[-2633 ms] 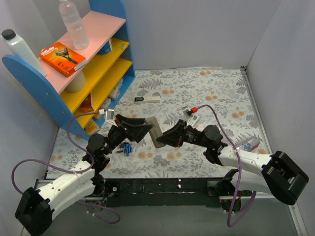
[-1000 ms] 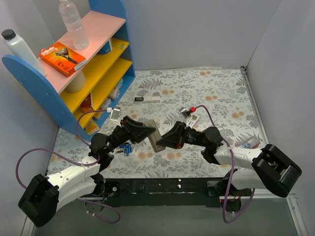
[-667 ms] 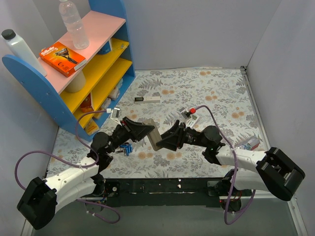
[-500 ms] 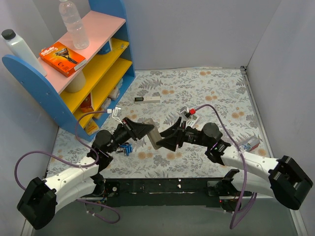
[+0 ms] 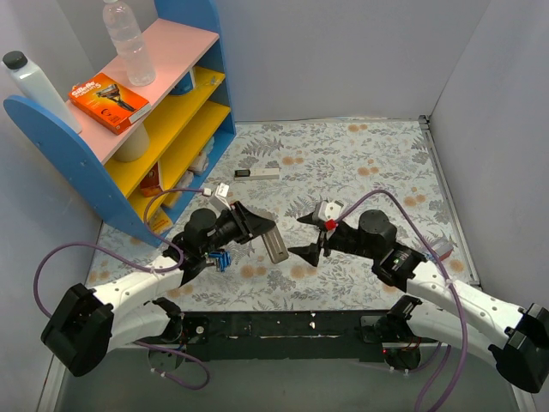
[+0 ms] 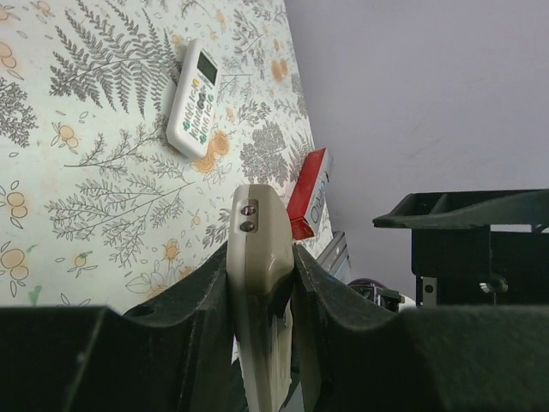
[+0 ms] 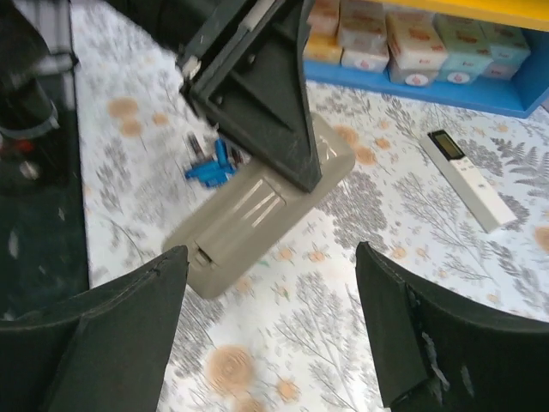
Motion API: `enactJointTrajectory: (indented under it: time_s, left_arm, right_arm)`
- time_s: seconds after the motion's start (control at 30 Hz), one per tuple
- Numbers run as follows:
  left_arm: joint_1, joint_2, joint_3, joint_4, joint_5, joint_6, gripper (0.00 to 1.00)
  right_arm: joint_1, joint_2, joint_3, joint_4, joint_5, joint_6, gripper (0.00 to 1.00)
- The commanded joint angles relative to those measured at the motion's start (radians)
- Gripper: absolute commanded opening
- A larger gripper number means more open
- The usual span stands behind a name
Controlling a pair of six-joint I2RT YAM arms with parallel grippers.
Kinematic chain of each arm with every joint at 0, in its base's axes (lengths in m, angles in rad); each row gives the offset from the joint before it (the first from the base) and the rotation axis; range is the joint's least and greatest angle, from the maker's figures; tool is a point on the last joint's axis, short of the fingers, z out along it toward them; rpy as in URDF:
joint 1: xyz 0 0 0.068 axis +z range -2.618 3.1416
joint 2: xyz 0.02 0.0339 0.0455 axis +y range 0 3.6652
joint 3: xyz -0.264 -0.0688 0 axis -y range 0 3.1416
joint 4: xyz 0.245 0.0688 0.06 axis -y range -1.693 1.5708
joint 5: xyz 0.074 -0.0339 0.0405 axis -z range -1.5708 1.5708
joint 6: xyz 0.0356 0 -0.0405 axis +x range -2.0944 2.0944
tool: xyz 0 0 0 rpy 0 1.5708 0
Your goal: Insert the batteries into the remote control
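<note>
Several small boxes [image 7: 403,39] on blue shelf [image 7: 446,96]

The top external camera hangs high behind the near edge, looking down and toward the far edge over the whole bench, with the shelf unit [image 5: 171,112] at the far-left corner. The left wrist camera sits close behind the left gripper [image 6: 259,266], low and facing the right edge — the remote control [image 6: 255,236] is edge-on before it. The right wrist camera looks past the right gripper [image 7: 270,253] toward the left edge and the shelf unit. All three views share that remote control; top and right wrist also share the batteries [image 7: 210,167] and the long white bar [image 7: 467,176].
</note>
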Motion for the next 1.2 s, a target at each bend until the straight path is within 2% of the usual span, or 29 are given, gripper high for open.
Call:
enactJointTrajectory:
  time_s: [0.0, 0.2, 0.47, 1.17]
  left_arm:
    - [0.008, 0.007, 0.065, -0.06, 0.037, -0.013, 0.0]
    - [0.008, 0.0, 0.099, -0.117, 0.033, 0.013, 0.0]
    - [0.011, 0.029, 0.122, -0.141, 0.059, 0.021, 0.0]
    - [0.016, 0.072, 0.15, -0.154, 0.093, 0.024, 0.0]
  right_arm:
    - [0.029, 0.013, 0.047, -0.114, -0.028, -0.284, 0.85]
    - [0.064, 0.027, 0.035, -0.086, -0.04, -0.408, 0.78]
    - [0.078, 0.063, 0.037, -0.042, -0.062, -0.436, 0.61]
    - [0.103, 0.122, 0.057, 0.003, -0.079, -0.441, 0.54]
